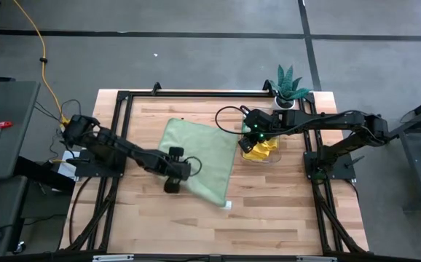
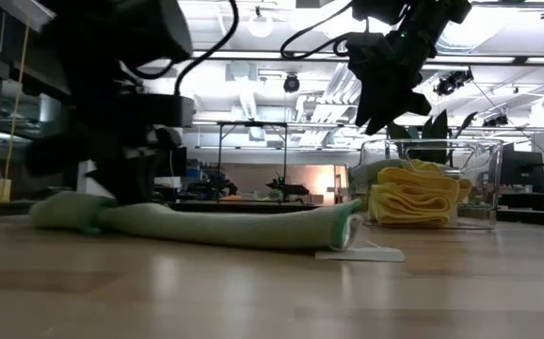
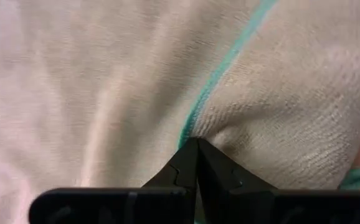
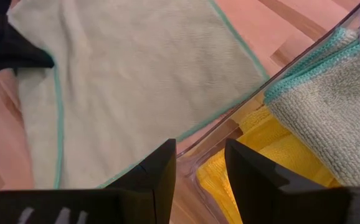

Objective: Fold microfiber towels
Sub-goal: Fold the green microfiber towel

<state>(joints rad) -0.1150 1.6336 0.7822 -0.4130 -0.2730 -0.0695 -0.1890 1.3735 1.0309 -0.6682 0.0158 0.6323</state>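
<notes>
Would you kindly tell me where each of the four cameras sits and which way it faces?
High view: overhead, looking straight down; both arms, green towel, bin, plant.
Low view: at tabletop height, looking level across; both arms from the side, towel, bin.
Left wrist view: pressed close to the towel; left gripper shut on its hem.
Right wrist view: above the bin's rim; right gripper open over yellow towels.
Shared: both wrist views show the green towel.

The pale sage green microfiber towel [image 4: 136,87] pinched in the left gripper [image 3: 197,146] is soft, matt, finely looped cloth. Below the right gripper [image 4: 200,163], a glossy clear plastic bin [image 2: 484,184] holds nubbly yellow cloths [image 2: 413,198]; the light wooden table [image 1: 269,211] looks smooth.
</notes>
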